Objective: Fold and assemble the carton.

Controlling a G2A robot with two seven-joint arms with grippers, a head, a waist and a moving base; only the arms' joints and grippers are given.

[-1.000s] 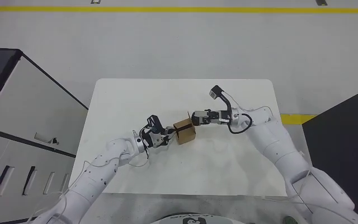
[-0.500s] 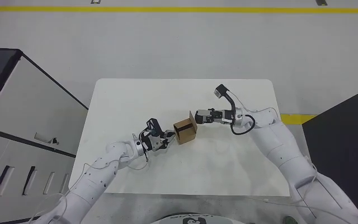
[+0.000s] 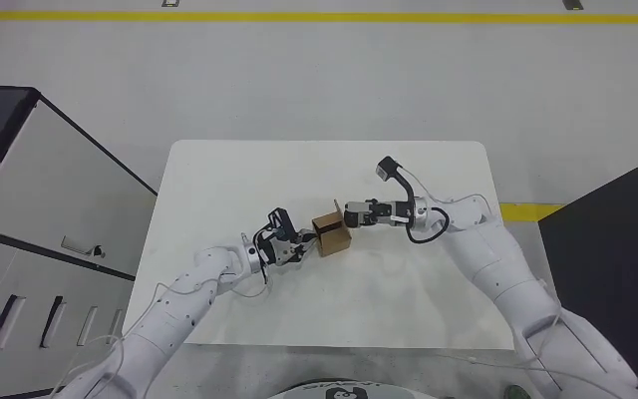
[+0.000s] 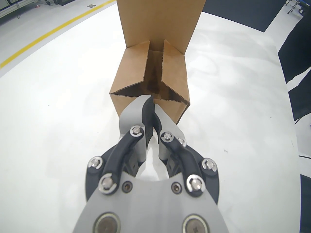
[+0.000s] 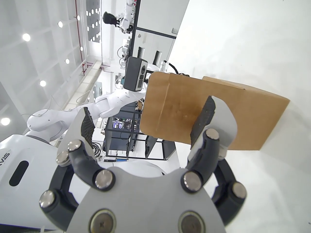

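Note:
A small brown carton [image 3: 329, 235] stands mid-table. In the left wrist view the carton [image 4: 126, 73] has its top open, two side flaps slanting inward and a tall flap [image 4: 160, 8] upright on the far side. My left gripper [image 3: 298, 247] is shut, with its tips [image 4: 148, 101] touching the carton's near top edge. My right gripper [image 3: 346, 215] is open on the opposite side. One of its fingers [image 5: 206, 115] lies against the outside of the carton [image 5: 243, 112], by the tall flap; the other finger [image 5: 86, 122] hangs free.
The white table [image 3: 219, 180] has free room all round the carton. A grey cabinet [image 3: 60, 199] stands off the table's left edge, and a dark unit [image 3: 598, 229] stands to the right.
The right gripper drew back from the carton while the tall flap swung up, then came back against it. The left gripper edged in toward the carton's near edge.

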